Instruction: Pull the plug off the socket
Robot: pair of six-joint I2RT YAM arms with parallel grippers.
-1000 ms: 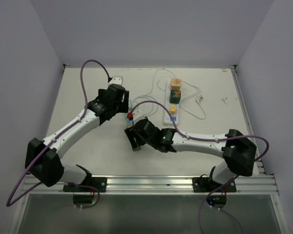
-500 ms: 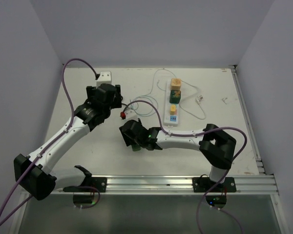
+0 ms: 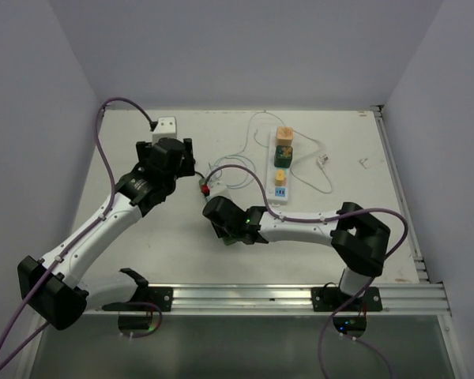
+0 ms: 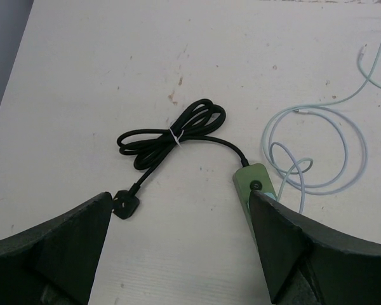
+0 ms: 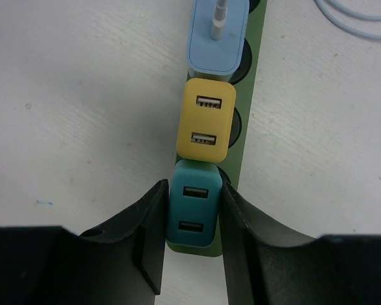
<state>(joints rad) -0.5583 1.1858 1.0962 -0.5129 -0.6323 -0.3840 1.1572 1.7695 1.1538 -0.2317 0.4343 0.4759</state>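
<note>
A green power strip (image 5: 244, 127) lies on the table with a light-blue plug (image 5: 217, 44), a yellow USB plug (image 5: 205, 121) and a teal USB plug (image 5: 192, 203) in a row. My right gripper (image 5: 192, 190) is shut on the teal plug, one finger against each side. In the top view it (image 3: 223, 218) covers the strip. My left gripper (image 4: 178, 197) is open and empty over bare table. Its right finger (image 4: 286, 235) overlaps the strip's switch end (image 4: 254, 184). In the top view it (image 3: 172, 155) sits left of the right gripper.
A coiled black cable (image 4: 174, 130) with a black plug (image 4: 124, 204) lies ahead of the left gripper. Pale blue cable loops (image 4: 317, 152) lie to its right. A white power strip (image 3: 278, 170) with several plugs sits farther back, and a white plug to its right.
My left gripper has drawn back to the left and the left arm has straightened. My right arm's elbow has folded in, and its gripper stays over the green strip.
</note>
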